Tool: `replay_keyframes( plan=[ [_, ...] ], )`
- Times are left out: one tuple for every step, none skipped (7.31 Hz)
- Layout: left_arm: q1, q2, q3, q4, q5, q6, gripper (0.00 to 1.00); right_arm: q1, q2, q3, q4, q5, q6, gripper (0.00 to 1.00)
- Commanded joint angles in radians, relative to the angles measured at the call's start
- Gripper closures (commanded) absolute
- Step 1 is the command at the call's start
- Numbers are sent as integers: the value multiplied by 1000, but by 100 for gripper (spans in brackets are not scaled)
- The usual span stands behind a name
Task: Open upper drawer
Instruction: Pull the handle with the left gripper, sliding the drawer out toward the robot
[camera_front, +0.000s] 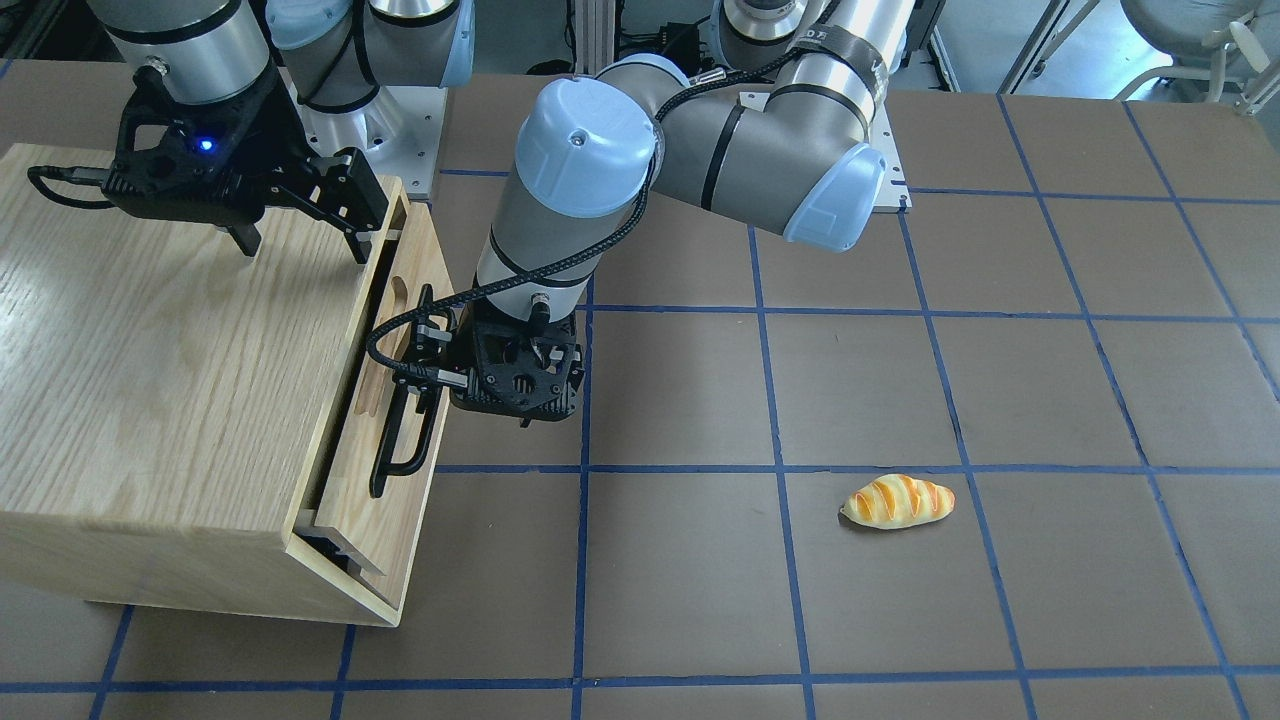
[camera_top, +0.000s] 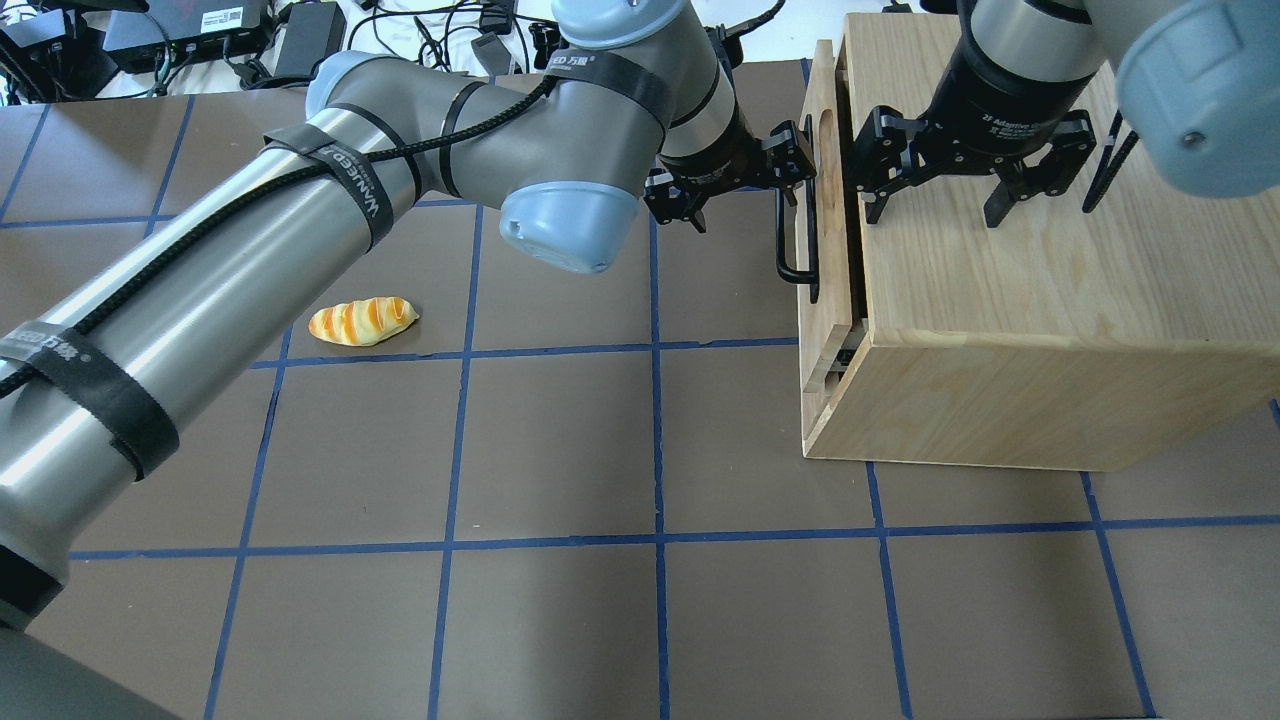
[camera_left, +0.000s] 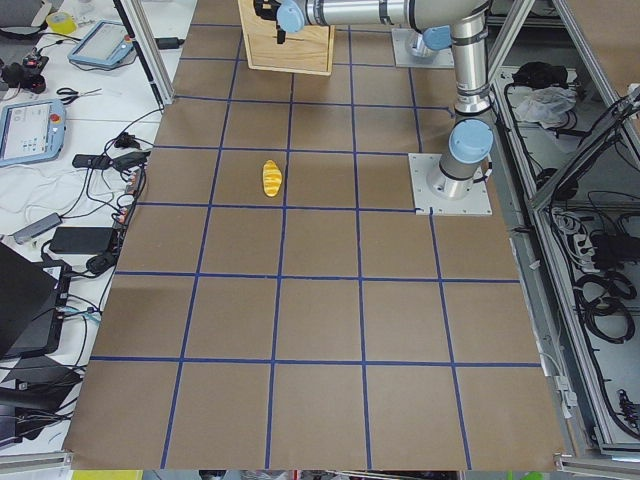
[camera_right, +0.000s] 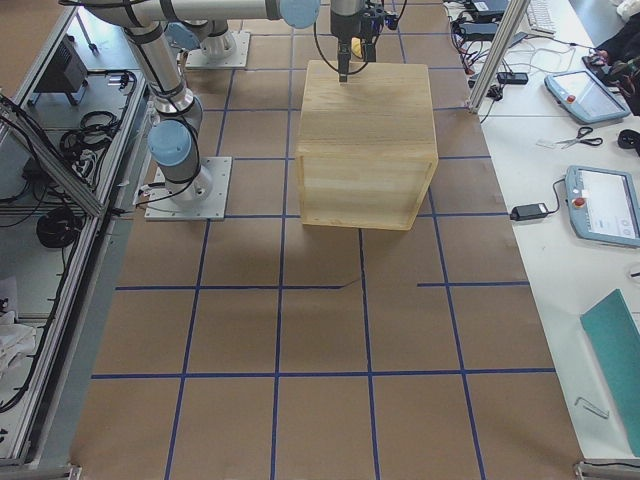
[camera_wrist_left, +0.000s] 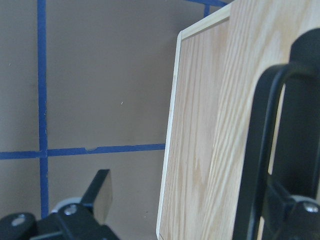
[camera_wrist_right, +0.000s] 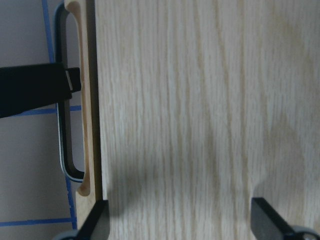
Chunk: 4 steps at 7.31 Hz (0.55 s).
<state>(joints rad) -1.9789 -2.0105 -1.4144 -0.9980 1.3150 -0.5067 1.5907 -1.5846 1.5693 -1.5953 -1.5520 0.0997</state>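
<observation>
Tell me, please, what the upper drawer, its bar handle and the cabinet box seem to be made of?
The upper drawer looks like pale matte wood, with fine grain lines. The bar handle seems black metal, given its thin rod shape and faint sheen, though plastic is possible. The cabinet box appears wood or veneer, with bold matte grain.

ARMS: silver-grey tubular metal arm links (camera_top: 210, 290), pale-blue rounded joint caps (camera_front: 585, 140) | CABLE: black braided cable (camera_front: 480, 291) under white-lettered black straps (camera_top: 365, 200) | black perforated left gripper (camera_top: 745, 190), silver screws | black right gripper (camera_top: 935, 200), white lettering, blue light (camera_front: 207, 145) in the front-facing view's upper left
</observation>
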Motion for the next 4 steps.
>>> replay_keyframes(
  plan=[
    [3, 1, 0, -4, 42, 34, 0, 0, 0, 0, 0, 0, 0, 0],
    [5, 1, 0, -4, 44, 40, 0, 0, 0, 0, 0, 0, 0, 0],
    [12, 2, 0, -10, 56, 52, 0, 0, 0, 0, 0, 0, 0, 0],
    [23, 2, 0, -11, 58, 68, 0, 0, 0, 0, 0, 0, 0, 0]
  ],
)
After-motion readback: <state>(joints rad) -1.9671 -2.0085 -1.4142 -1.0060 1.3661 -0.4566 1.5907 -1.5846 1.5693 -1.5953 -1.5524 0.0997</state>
